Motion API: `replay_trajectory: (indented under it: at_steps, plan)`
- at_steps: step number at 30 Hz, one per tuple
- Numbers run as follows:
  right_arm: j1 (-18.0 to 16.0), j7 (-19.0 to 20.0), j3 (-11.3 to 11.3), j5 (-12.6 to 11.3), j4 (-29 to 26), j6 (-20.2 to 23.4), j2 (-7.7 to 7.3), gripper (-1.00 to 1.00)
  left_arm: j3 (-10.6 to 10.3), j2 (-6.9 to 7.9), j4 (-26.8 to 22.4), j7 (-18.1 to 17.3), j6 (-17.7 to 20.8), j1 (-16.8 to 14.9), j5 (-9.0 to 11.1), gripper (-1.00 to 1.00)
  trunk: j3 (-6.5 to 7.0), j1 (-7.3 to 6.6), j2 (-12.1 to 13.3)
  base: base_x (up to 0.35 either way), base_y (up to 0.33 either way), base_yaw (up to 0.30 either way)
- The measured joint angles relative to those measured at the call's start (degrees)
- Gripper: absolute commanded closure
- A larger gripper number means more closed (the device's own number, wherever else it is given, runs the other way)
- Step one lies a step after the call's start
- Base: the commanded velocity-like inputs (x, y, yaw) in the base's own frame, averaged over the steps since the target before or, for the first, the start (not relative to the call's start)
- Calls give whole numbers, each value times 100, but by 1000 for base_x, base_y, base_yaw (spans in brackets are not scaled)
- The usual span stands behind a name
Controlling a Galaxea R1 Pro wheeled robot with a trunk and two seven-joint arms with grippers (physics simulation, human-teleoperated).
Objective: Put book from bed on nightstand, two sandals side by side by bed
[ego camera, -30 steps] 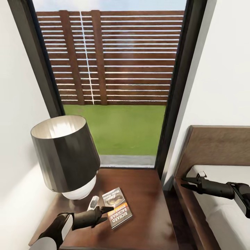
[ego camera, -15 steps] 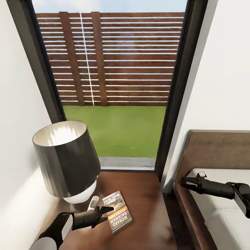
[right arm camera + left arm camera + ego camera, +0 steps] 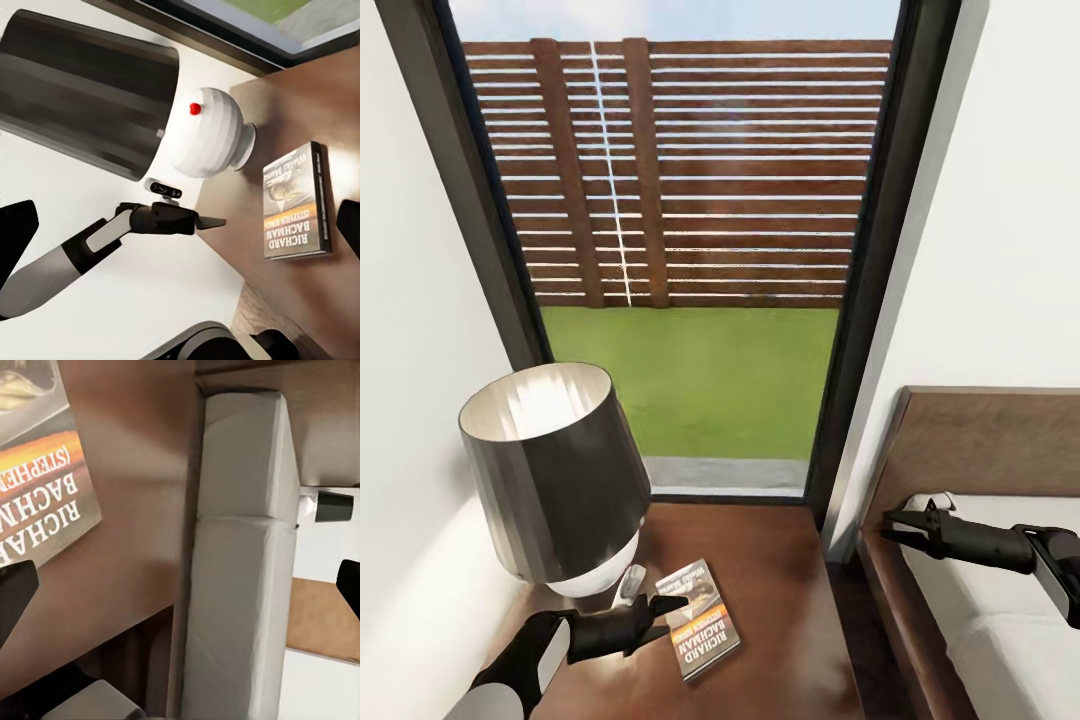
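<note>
The book (image 3: 698, 618), dark grey with an orange band, lies flat on the reddish-brown nightstand (image 3: 785, 590), in front of the lamp. My left gripper (image 3: 668, 612) hovers open just over the book's near-left edge and holds nothing. In the left wrist view the book (image 3: 37, 472) lies at the upper left, not between the widely parted fingertips (image 3: 15, 594). My right gripper (image 3: 888, 527) is open and empty above the head end of the bed's white mattress (image 3: 1000, 610), below the wooden headboard (image 3: 990, 440). The right wrist view looks across at the book (image 3: 296, 202) and the left gripper (image 3: 214, 222). The sandals are out of view.
A lamp with a dark shade (image 3: 550, 470) and a white base (image 3: 210, 135) takes up the nightstand's left rear. The tall dark-framed window (image 3: 690, 250) is straight ahead, with white walls on both sides. A narrow gap of floor (image 3: 850, 580) separates nightstand and bed.
The whole picture has slid downward, so the camera has moved. The book stays put on the nightstand, and both grippers remain open in the same poses.
</note>
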Motion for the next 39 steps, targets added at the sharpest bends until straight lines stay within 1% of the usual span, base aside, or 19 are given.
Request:
replay_trajectory:
  at_steps: [39]
  plan:
    - [0,0,0,4,3,8,2,-100,-1,-11,24,34,-49,10,-10,-100,700,-857,1564,0,0,0]
